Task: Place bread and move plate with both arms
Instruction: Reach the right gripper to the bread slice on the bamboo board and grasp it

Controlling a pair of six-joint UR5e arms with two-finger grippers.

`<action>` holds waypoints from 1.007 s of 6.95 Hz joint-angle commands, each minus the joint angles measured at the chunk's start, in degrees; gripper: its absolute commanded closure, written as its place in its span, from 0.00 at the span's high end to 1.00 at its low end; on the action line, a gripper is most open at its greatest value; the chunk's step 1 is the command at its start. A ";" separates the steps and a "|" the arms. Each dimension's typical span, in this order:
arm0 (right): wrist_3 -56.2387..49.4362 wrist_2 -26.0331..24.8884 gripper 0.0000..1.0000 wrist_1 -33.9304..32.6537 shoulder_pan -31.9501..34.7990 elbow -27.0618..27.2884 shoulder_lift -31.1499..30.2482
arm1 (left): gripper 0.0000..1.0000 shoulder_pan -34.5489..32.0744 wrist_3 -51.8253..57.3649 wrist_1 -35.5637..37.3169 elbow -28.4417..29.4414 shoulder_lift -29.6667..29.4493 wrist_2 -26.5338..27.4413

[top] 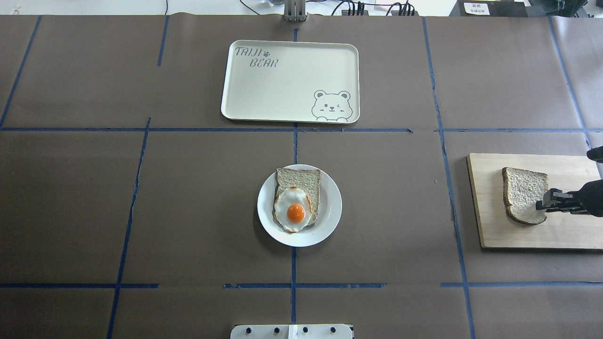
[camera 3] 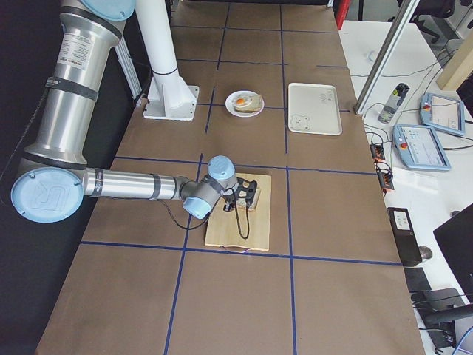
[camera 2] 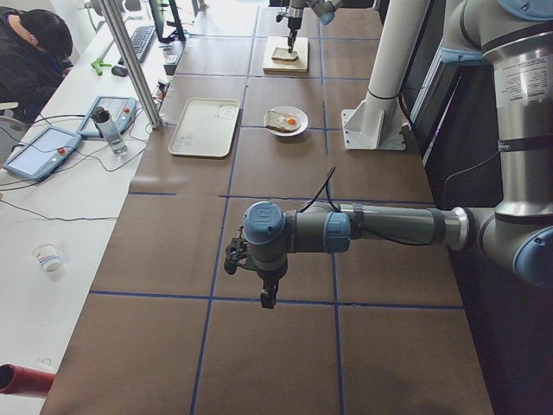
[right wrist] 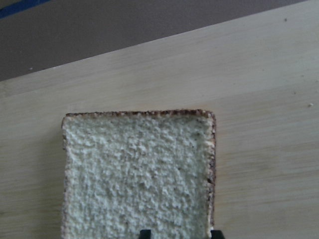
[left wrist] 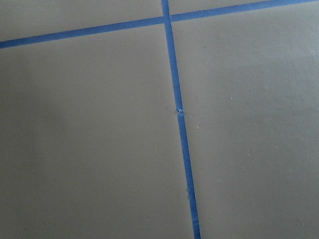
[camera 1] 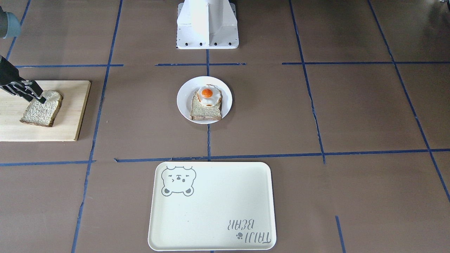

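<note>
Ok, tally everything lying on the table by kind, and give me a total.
Bread slices: 2 (bare slice, egg-topped slice)
Fried egg: 1
White plate: 1
Bear tray: 1
Wooden board: 1
Total: 6

Body: left arm (camera 2: 389, 226) and right arm (camera 3: 126, 185) are silver-grey tubes with light blue joint caps (camera 3: 46, 194), one marked UR. Black cable (camera 2: 324, 186) at wrist. White pedestal (camera 1: 207, 24), dark bolts.
</note>
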 commanded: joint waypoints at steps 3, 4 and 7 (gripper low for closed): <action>0.56 0.86 0.00 0.00 -0.01 0.47 0.06 | 1.00 0.00 0.00 0.00 0.00 0.00 0.00; 0.56 1.13 0.00 0.00 0.08 0.91 0.24 | 1.00 0.00 0.00 0.00 0.00 0.00 0.00; 0.56 4.38 0.00 -0.17 0.61 6.68 0.85 | 1.00 0.00 0.00 0.00 -0.35 0.00 0.00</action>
